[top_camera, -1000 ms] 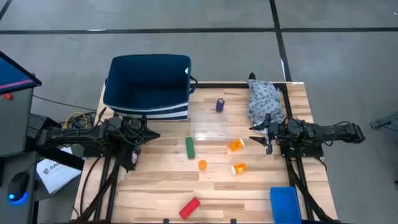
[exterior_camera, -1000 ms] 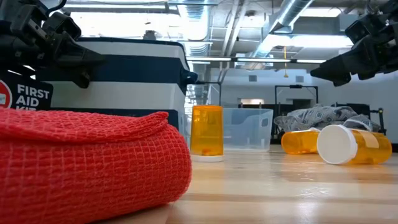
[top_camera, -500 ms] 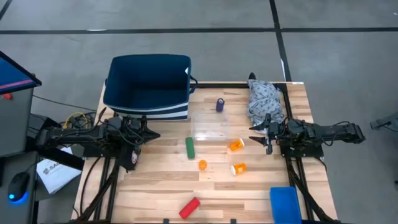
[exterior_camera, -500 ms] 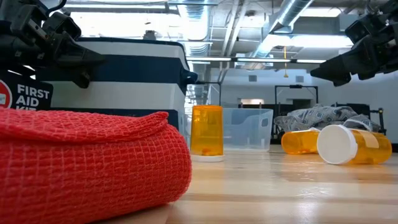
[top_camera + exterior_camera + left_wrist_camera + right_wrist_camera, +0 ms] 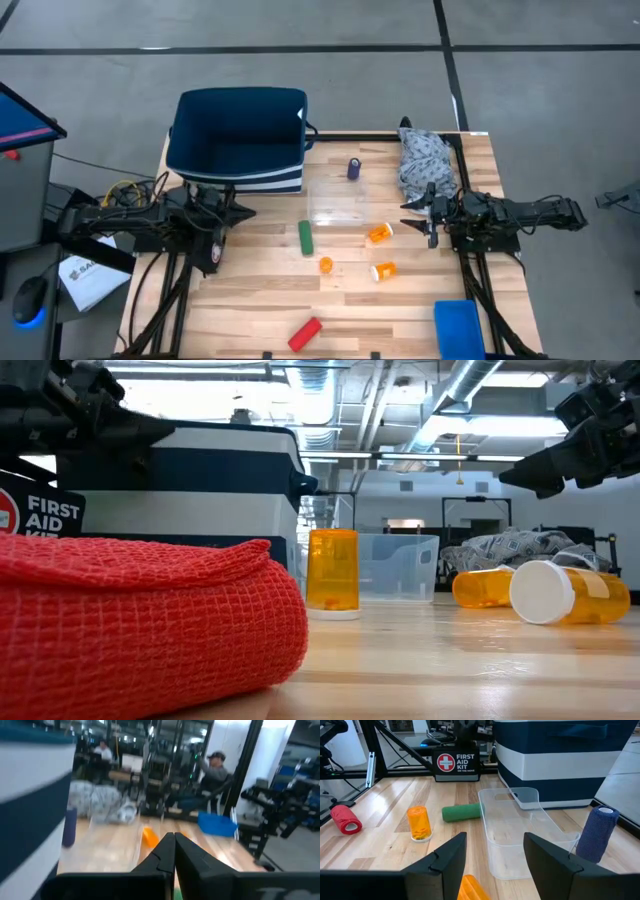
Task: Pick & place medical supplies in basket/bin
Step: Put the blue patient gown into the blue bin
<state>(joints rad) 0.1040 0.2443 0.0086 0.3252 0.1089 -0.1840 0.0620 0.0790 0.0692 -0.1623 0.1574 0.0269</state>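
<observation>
Our right gripper [image 5: 418, 219], jaws spread and empty, hangs beside an orange bottle [image 5: 379, 233] on the bench [image 5: 250, 290]. We'd have to reach forward and down to pinch its middle. Left gripper [image 5: 246, 211] is rising, jaws pressed together.

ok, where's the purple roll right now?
High view: the purple roll stands upright at the table's far side, between the navy basket and the grey-blue cloth bundle, behind the clear tray.

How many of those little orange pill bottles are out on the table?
3, seen from above. One pill bottle lies just off the clear tray's corner, one stands upright near the table's middle, and one lies on its side right of that. None seem hidden.
</observation>
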